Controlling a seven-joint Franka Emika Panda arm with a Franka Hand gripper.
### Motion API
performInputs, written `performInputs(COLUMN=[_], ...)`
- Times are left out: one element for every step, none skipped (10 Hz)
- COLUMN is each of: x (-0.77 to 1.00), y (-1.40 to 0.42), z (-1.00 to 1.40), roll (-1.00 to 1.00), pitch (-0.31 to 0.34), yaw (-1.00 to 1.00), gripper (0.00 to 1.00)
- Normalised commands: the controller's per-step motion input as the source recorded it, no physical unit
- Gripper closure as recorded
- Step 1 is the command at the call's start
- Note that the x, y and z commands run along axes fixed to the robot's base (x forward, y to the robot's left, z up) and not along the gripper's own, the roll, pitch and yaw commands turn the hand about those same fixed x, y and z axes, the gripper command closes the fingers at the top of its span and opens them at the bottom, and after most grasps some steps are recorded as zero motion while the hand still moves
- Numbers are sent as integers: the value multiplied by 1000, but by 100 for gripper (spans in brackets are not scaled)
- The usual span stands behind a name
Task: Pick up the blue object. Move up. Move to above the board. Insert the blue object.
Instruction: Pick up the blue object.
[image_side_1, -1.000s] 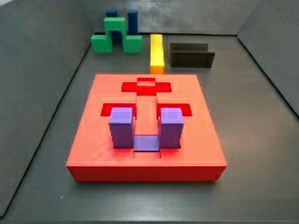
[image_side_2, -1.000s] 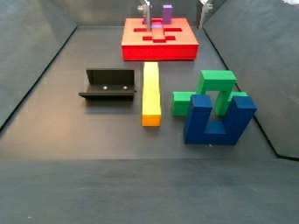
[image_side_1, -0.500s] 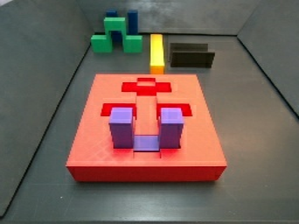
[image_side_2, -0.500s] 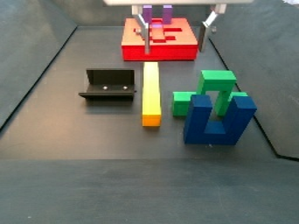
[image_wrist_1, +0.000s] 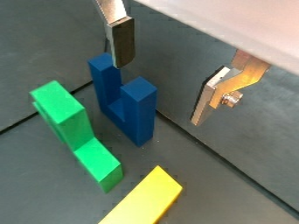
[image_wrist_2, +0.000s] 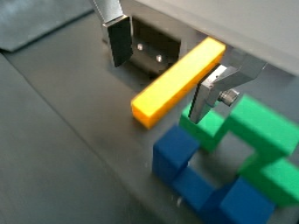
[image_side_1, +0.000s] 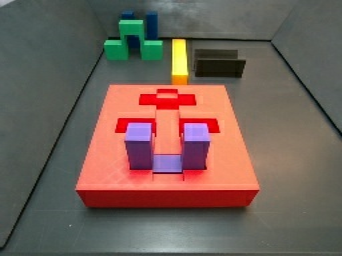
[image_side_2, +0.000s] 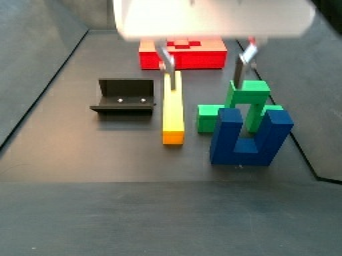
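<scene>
In a side view, the gripper (image_side_2: 205, 62) hangs with jaws apart and empty above the matte dark blue U-shaped block (image_side_2: 250, 136).

- Gripper (image_side_2: 203, 55): located above the floor in a side view; two flat silver plate fingers (image_wrist_1: 212, 96) with dark pads.
- Finger mounts: bent metal brackets, tan-tinted in one wrist view, grey in the other, with a visible screw in both.
- Housing above fingers: pale, whitish, boxy body.
</scene>
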Motion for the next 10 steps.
performInputs(x=[-100,-111,-49,-31,-91,-326,-329,-286,-29,77], y=[289,286,251,183,166,0,0,-37,-6,0], z=[-386,-326,-294,-314,-266,-186,-17,0,-114,-289], roll=[-171,-187,-193,-216,-237,-224,-177,-114,-19,53], pitch=[-54,-73,-67,-100,-106,-160,-143,-116,-121,-83], yaw=[-186,-171,-143,-117,-89,0,0,0,0,0], gripper=[0,0,0,0,0,0,0,0,0,0])
